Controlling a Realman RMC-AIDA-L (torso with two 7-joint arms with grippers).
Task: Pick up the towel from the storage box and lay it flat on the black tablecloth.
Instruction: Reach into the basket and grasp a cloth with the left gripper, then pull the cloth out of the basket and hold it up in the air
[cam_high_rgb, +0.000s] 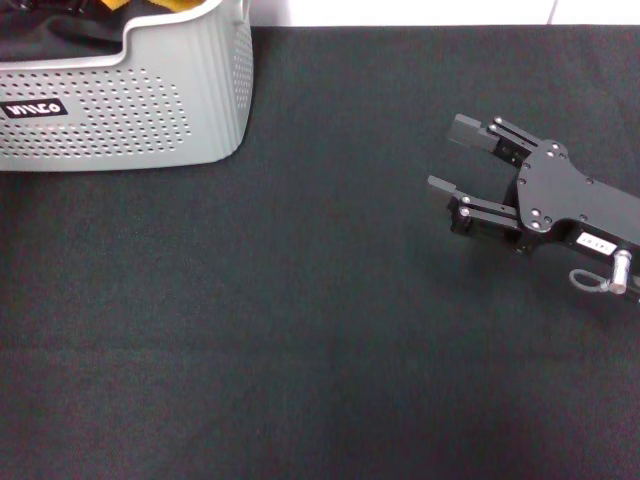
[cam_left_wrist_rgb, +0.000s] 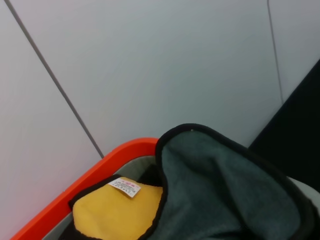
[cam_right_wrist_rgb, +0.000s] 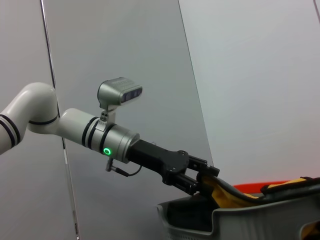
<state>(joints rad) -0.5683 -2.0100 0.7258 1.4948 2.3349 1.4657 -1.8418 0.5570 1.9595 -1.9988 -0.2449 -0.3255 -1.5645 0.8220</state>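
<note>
The light grey storage box (cam_high_rgb: 150, 110) stands at the far left on the black tablecloth (cam_high_rgb: 300, 330). A strip of the yellow-orange towel (cam_high_rgb: 165, 5) shows at its top rim. In the right wrist view my left gripper (cam_right_wrist_rgb: 205, 177) is over the box (cam_right_wrist_rgb: 260, 220), closing on an edge of the towel (cam_right_wrist_rgb: 225, 195), which rises to its tips. The left wrist view shows the towel (cam_left_wrist_rgb: 117, 212) with its white label. My right gripper (cam_high_rgb: 447, 157) is open and empty low over the tablecloth at the right.
A dark grey cloth with black edging (cam_left_wrist_rgb: 225, 190) lies in the box beside the towel and also shows in the head view (cam_high_rgb: 60, 35). An orange rim (cam_left_wrist_rgb: 100, 170) runs behind the box. A pale wall stands behind the table.
</note>
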